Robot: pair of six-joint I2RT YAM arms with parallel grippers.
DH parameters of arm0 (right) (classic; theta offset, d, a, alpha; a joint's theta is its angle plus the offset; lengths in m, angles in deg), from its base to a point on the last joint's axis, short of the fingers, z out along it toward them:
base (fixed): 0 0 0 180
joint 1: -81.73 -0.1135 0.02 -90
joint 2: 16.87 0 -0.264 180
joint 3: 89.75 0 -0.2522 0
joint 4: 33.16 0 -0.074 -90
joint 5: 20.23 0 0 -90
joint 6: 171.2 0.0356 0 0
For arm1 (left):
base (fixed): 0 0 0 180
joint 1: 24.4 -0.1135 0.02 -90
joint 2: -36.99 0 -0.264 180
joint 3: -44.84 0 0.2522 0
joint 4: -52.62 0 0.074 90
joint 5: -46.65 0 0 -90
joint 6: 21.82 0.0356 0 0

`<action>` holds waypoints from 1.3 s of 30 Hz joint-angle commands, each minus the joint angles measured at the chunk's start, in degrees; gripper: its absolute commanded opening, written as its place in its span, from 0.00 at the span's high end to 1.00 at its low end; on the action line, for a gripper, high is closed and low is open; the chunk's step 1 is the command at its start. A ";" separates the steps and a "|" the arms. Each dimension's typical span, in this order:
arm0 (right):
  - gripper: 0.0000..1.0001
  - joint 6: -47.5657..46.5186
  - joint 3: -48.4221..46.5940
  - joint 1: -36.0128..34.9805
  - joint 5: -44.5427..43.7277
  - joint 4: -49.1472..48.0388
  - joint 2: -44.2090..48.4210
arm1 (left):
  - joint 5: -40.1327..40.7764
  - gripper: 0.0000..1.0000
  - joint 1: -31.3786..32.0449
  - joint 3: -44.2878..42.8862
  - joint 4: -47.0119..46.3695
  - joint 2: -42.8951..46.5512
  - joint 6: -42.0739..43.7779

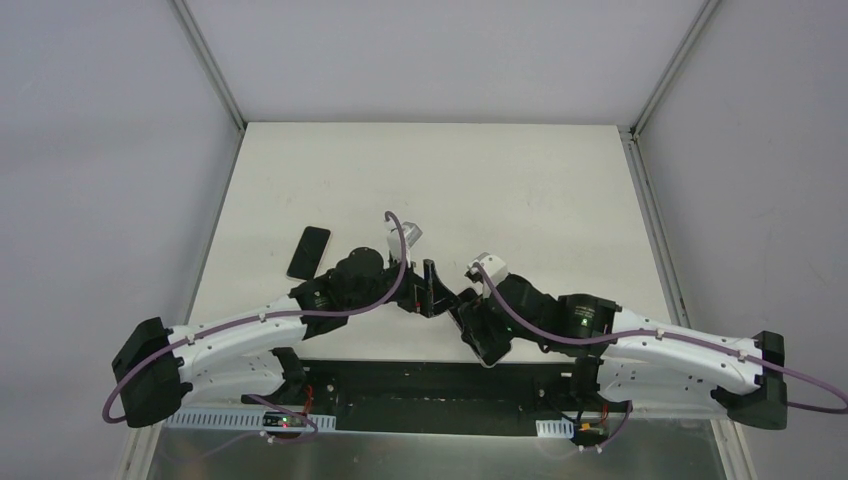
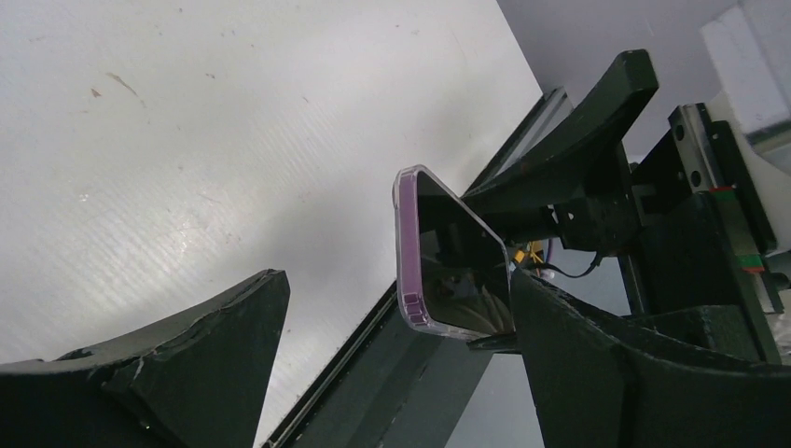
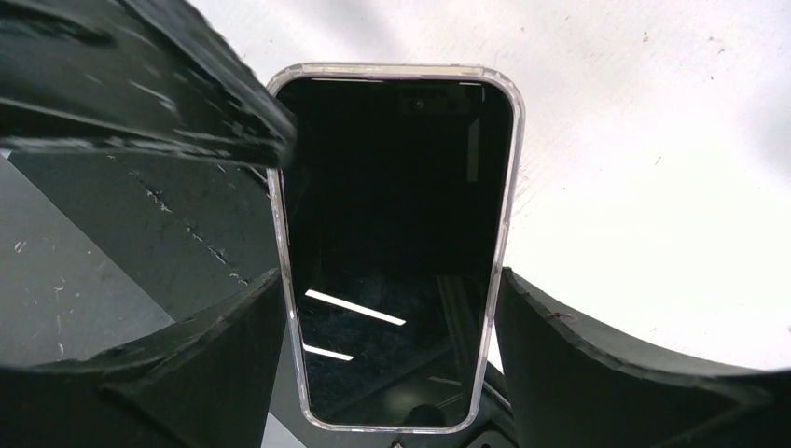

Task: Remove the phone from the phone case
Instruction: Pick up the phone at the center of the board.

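The right gripper [image 3: 390, 276] is clamped on the case [image 3: 392, 73], one finger [image 3: 224, 364] pressed against each long edge in its lower half. The case stands upright in the middle of the right wrist view. The phone [image 3: 392, 215] sits inside it, its dark glossy screen filling the clear, purple-tinted rim. The left gripper [image 2: 396, 276] stands wide, with the case's end between its fingers, close to the finger at lower right of the left wrist view. Both grippers meet at lower centre of the top view, over the white table [image 1: 520, 190]. A black slab [image 1: 309, 253] lies flat on the table to their left.
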 commanded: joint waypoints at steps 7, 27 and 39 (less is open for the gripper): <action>1.00 -1.69 -0.82 -1.31 -2.93 -4.36 0.75 | -5.50 0.19 0.51 -1.96 -4.70 -5.78 -3.10; 1.00 -0.24 2.87 -1.41 -4.74 -9.45 3.32 | -8.68 0.37 0.46 -1.56 -15.64 -11.41 -9.38; 1.00 0.68 3.79 -1.75 -5.87 -10.94 4.93 | -10.64 0.51 0.48 -1.24 -20.12 -15.10 -12.13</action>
